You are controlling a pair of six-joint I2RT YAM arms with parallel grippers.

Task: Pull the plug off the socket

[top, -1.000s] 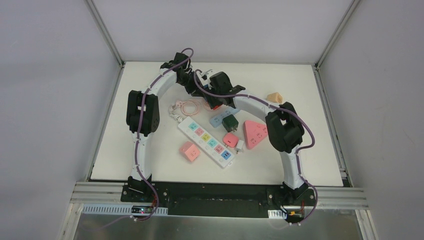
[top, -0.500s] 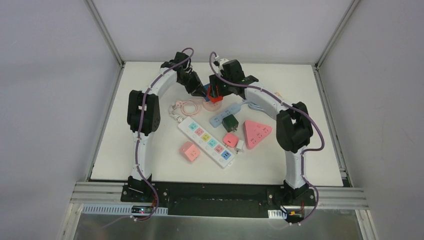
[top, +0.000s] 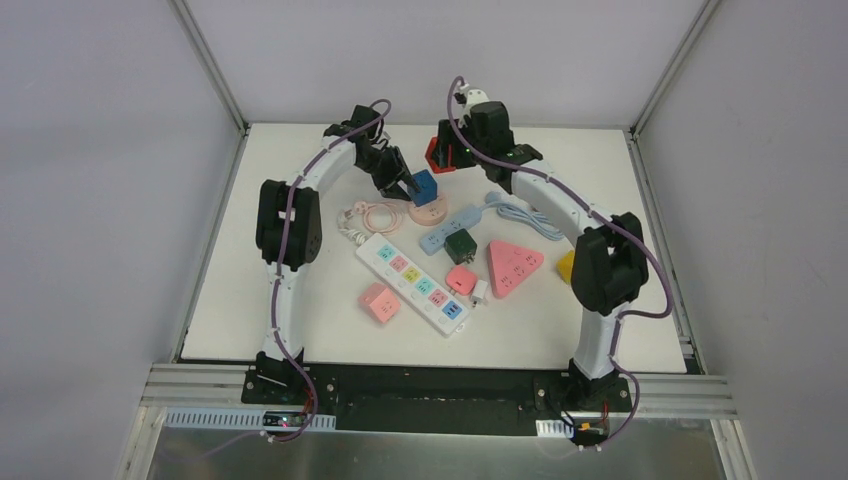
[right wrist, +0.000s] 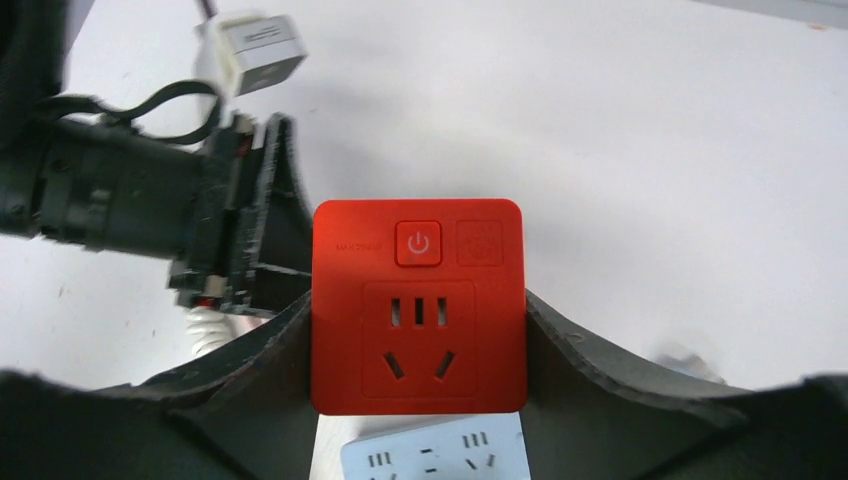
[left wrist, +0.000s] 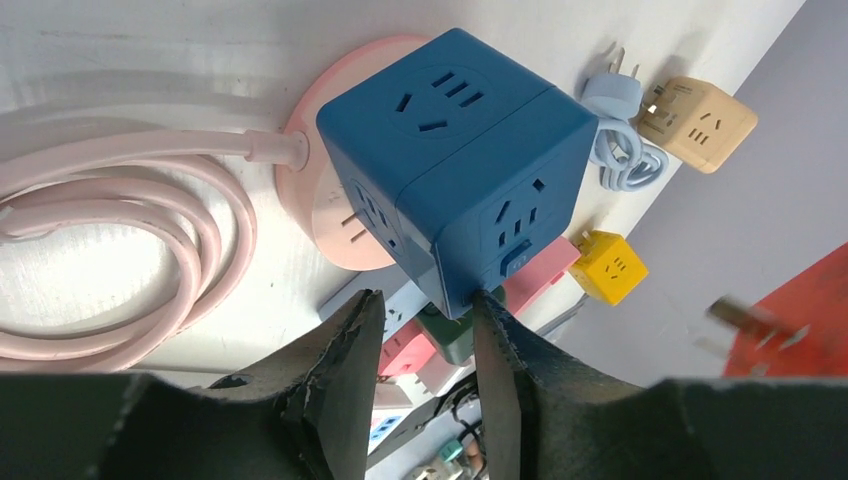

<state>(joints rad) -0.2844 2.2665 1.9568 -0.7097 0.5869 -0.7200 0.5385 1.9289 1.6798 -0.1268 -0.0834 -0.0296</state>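
Right wrist view shows the red plug [right wrist: 418,305] pinched squarely between the right jaws, both pads pressed against its smooth sides. From above it hangs in the air over the far part of the worktop [top: 300,250], well apart from the blue cube socket [left wrist: 455,165]. Its bare prongs show, blurred, at the edge of the left wrist view. The main risk, as I judge it, is the hold itself: the plug's sides look like slick plastic, so a quick swing or an early release could let it slide out and fall among the other adapters [top: 470,255]. The second risk lies with the left jaws. They stand a little apart, with a narrow gap, at the cube's lower corner, one finger [left wrist: 505,360] touching it; whether they grip it I cannot tell. The cube stands on the pink round socket [left wrist: 330,215], so a sideways drag as that arm leaves could tilt the cube, or pull the base and its coiled pink cable [left wrist: 120,260] across the worktop.
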